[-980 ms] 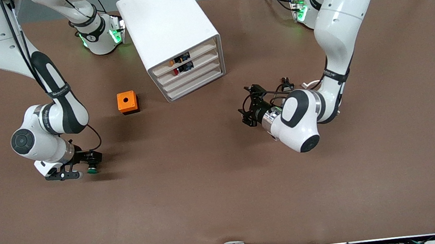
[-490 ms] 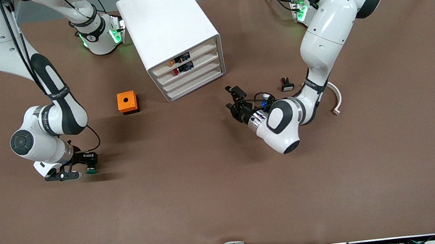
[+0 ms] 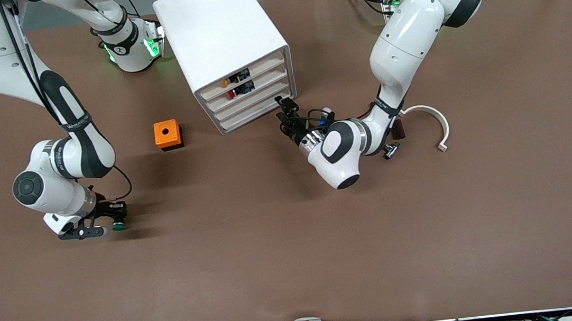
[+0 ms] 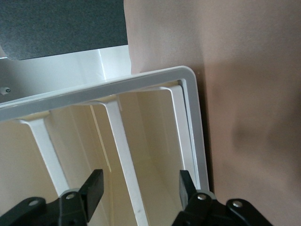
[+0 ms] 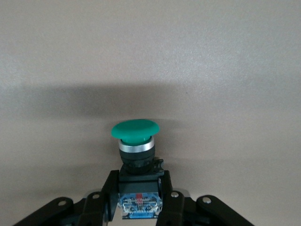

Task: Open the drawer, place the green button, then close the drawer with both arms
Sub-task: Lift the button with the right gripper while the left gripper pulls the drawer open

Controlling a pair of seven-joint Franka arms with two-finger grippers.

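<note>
Left pincer [image 3: 286,113] sits low at the front of the white cabinet [image 3: 223,39], at the cabinet's corner toward the left arm's end of the worktop [image 3: 297,265]. Its fingers [image 4: 94,186] are spread apart with nothing between them; in the left wrist view they frame the cabinet's front edge and the pale slats of the drawer fronts. The drawer [image 3: 253,103], third from top, is shut, flush with the three others. Small coloured parts show through the upper drawer fronts.

Right pincer [image 3: 114,219] is low over the worktop toward the right arm's end, well apart from the cabinet. It is pinching the button [image 3: 120,224] by its dark body; in the right wrist view the button [image 5: 135,141] stands up from between the fingers [image 5: 110,186], green cap at the top, silver ring under it. Cannot tell whether the button touches the worktop.

Orange cube [image 3: 167,134] with a round hole lies on the worktop between the right pincer and the cabinet, near the cabinet's front corner. A curved white strip [image 3: 433,118] lies on the worktop just beside the left arm's forearm, toward the left arm's end. A small dark part [image 3: 397,128] and a small metal-tipped piece [image 3: 390,151] lie next to the left wrist, partly hidden by the arm.
</note>
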